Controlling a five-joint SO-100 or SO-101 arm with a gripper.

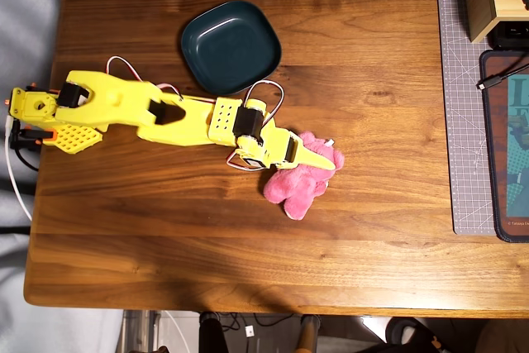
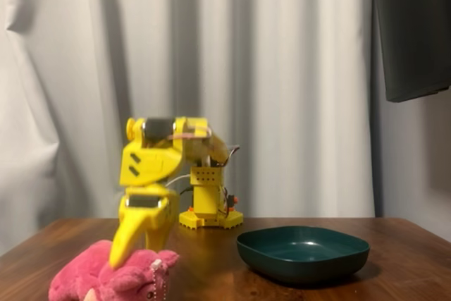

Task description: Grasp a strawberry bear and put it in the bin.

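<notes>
The pink strawberry bear lies on the wooden bench, closest to the front in the fixed view. The yellow gripper is down on top of the bear, with its tip still in plain view. I cannot tell if it is open or closed. Farther back and to the right in the fixed view sits the teal bin, well apart from the bear. The gripper could pinch only fluff, though it sits over the bear's middle. Then the bear could slip out.
</notes>
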